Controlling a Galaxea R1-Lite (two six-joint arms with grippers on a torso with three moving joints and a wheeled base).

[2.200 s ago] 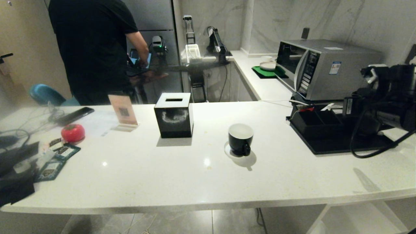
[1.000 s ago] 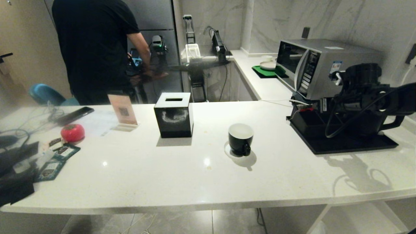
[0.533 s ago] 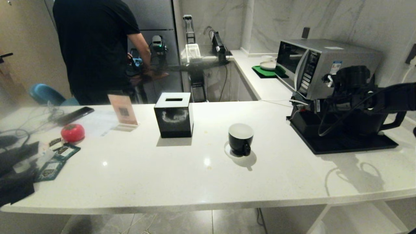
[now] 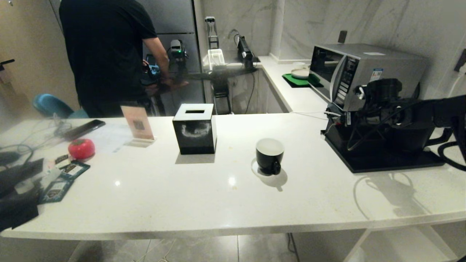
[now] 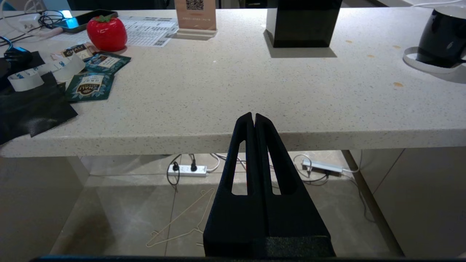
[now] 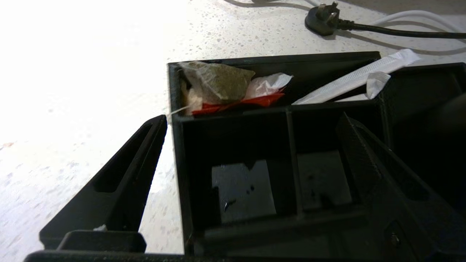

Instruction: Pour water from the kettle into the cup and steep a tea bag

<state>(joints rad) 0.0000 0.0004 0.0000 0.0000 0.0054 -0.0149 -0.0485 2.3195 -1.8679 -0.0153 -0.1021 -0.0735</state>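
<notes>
The cup (image 4: 269,154), a glossy black mug with a white inside, stands on a white coaster mid-counter; it also shows as the cup (image 5: 442,36). The black kettle (image 4: 411,138) stands on a black tray (image 4: 386,162) at the right, mostly hidden behind my right arm. My right gripper (image 4: 351,120) is open over a black compartment box (image 6: 233,182), as the right gripper (image 6: 252,120) shows. A tea bag (image 6: 218,82) lies in the box's far compartment on a red wrapper. My left gripper (image 5: 253,115) is shut, empty, below the counter's front edge.
A black cube tissue box (image 4: 194,129), a card stand (image 4: 137,123), a red tomato-shaped object (image 4: 81,148) and tea sachets (image 4: 60,182) sit on the left counter. A microwave (image 4: 364,72) stands behind the tray. A person in black (image 4: 105,54) stands beyond the counter. A plug (image 6: 322,16) lies past the box.
My right arm has swung leftward over the black tray, in front of the kettle, toward the compartment box. The left arm and the cup have not moved.
</notes>
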